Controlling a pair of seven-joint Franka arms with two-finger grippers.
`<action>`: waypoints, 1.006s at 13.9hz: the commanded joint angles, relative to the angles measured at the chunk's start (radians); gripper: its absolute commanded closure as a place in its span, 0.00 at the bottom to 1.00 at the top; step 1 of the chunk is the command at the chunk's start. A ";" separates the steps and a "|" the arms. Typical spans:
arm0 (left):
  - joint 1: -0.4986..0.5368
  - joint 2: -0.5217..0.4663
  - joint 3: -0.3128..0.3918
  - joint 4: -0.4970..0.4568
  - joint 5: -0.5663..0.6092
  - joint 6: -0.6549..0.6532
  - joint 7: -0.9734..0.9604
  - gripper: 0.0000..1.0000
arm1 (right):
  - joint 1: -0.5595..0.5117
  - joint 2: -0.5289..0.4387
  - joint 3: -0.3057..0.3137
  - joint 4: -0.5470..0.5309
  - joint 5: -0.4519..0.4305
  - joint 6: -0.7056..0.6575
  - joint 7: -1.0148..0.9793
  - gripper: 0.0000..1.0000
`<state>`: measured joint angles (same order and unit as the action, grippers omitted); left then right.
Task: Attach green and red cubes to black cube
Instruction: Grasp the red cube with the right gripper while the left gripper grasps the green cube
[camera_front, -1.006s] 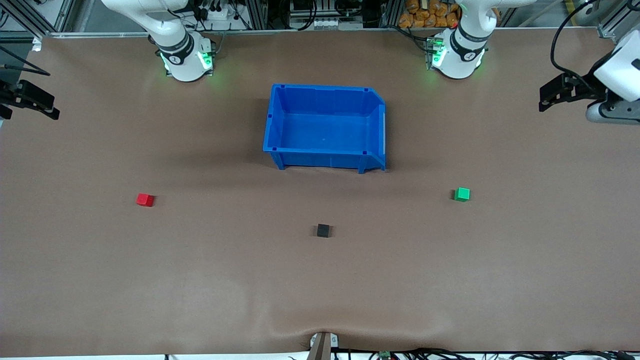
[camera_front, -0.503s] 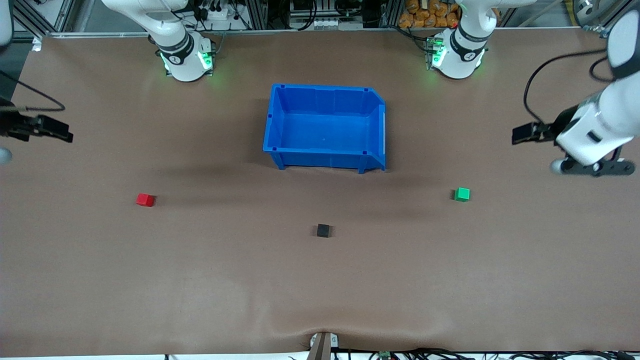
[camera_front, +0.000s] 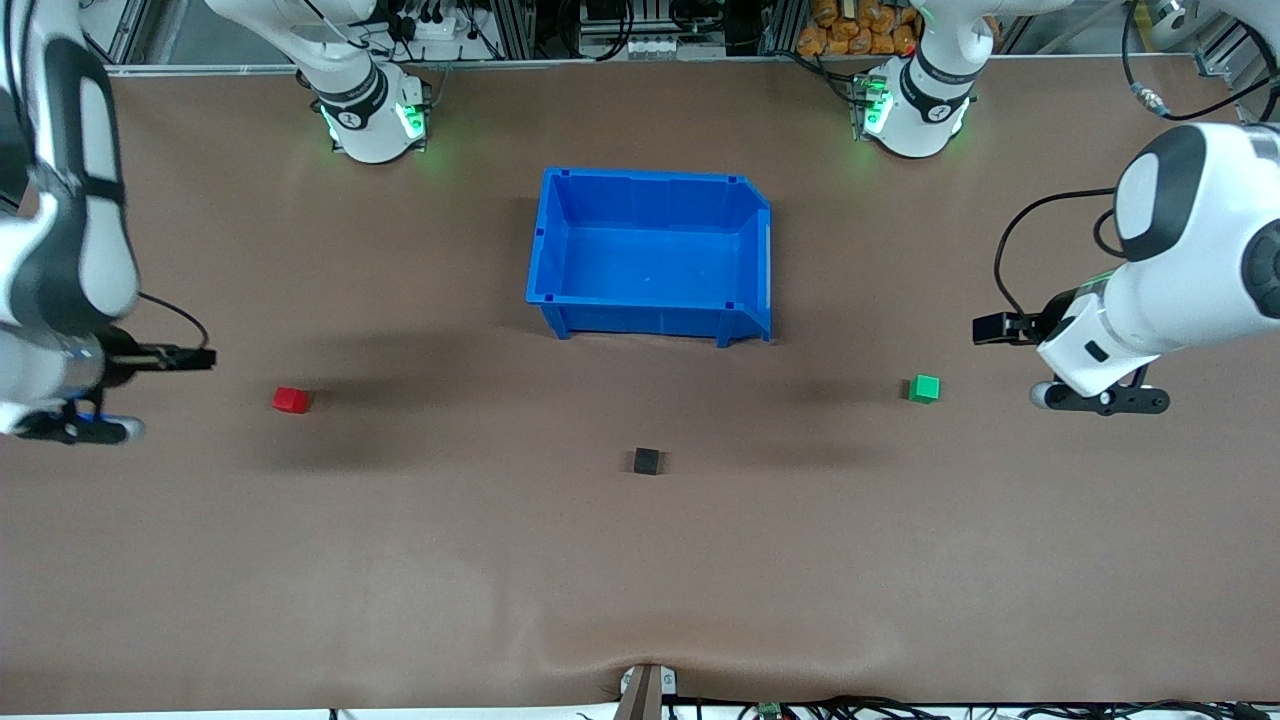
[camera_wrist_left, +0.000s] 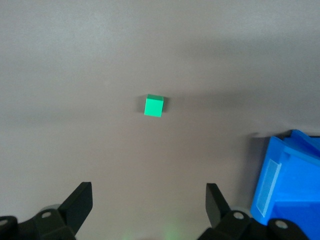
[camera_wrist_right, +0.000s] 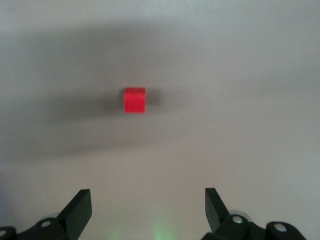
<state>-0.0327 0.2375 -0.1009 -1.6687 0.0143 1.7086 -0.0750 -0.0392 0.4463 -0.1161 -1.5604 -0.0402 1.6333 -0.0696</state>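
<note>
While both arms reach in, nothing is grasped yet: the left gripper (camera_wrist_left: 145, 200) hangs spread near the green cube (camera_front: 924, 388), the right gripper (camera_wrist_right: 145, 202) spread near the red cube (camera_front: 290, 400), either side of the black cube (camera_front: 647, 461). Next, each must descend and clench.

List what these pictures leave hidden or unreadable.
- Black cube: in the front view only; neither wrist view shows it.
- Blue bin: the left wrist view's edge cuts off all but one corner.
- How the cubes attach: the green cube and red cube are too small to show any connectors.
- Left gripper and right gripper: open, but the picture edge crops the fingers' bases in both wrist views.
</note>
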 joint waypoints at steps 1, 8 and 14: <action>-0.003 -0.052 0.001 -0.129 0.001 0.103 -0.003 0.00 | -0.016 0.087 0.012 0.003 0.002 0.107 -0.003 0.00; -0.003 -0.012 -0.019 -0.353 0.044 0.419 0.009 0.00 | -0.028 0.239 0.015 -0.092 0.140 0.364 -0.001 0.00; 0.007 0.169 -0.019 -0.352 0.110 0.653 0.052 0.00 | -0.041 0.267 0.015 -0.099 0.146 0.344 0.022 1.00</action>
<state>-0.0332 0.3580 -0.1188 -2.0268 0.0984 2.2975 -0.0359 -0.0608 0.7157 -0.1153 -1.6508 0.0953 1.9833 -0.0663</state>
